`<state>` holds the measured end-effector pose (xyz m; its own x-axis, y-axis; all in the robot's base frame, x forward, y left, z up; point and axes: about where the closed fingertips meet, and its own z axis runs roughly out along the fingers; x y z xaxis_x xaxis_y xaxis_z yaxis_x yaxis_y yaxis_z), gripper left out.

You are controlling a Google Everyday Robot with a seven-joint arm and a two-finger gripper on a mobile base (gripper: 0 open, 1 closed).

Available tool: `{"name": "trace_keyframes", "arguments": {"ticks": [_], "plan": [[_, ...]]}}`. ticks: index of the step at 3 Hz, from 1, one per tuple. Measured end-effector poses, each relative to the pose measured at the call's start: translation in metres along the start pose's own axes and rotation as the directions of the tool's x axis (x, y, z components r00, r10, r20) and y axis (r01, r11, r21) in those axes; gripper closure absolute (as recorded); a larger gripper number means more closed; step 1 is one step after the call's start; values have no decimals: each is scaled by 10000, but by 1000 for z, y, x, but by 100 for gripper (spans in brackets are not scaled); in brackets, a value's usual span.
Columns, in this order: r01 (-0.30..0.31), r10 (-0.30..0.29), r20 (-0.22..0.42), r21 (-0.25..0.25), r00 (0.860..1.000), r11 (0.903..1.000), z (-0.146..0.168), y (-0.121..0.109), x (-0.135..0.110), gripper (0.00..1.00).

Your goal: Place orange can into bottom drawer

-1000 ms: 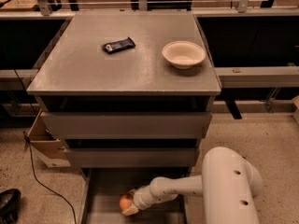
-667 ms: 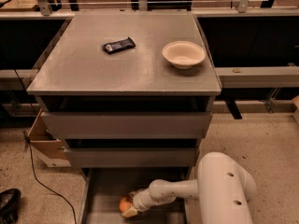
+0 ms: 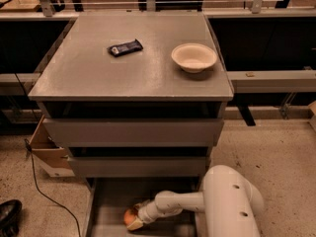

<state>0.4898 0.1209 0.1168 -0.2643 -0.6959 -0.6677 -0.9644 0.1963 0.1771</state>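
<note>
The bottom drawer (image 3: 101, 206) is pulled out below the two grey drawers, a shallow grey tray at the bottom of the camera view. The orange can (image 3: 130, 214), a round orange ball, sits low inside it near the middle. My gripper (image 3: 134, 219) reaches into the drawer from the right on a white arm and is opening around the ball. The ball is partly hidden by the fingers. It is down near the drawer floor; I cannot tell if it touches.
A dark flat snack bar (image 3: 125, 47) and a white bowl (image 3: 194, 57) lie on the cabinet top (image 3: 98, 78). A cardboard box (image 3: 47, 152) stands left of the cabinet. A cable and a black shoe (image 3: 9, 216) lie on the floor at left.
The arm's big white link has shifted slightly left and lower. The gripper and ball stay at almost the same spot in the drawer.
</note>
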Motion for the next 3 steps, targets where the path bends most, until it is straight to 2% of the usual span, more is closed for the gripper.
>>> {"name": "trace_keyframes", "arguments": {"ticks": [1, 2, 3], "plan": [[-18, 18, 25, -26, 10000, 10000, 5, -2, -1, 11], [-18, 19, 29, -28, 10000, 10000, 5, -2, -1, 0], [-214, 218, 392, -100, 9990, 9997, -23, 3, 1, 0]]}}
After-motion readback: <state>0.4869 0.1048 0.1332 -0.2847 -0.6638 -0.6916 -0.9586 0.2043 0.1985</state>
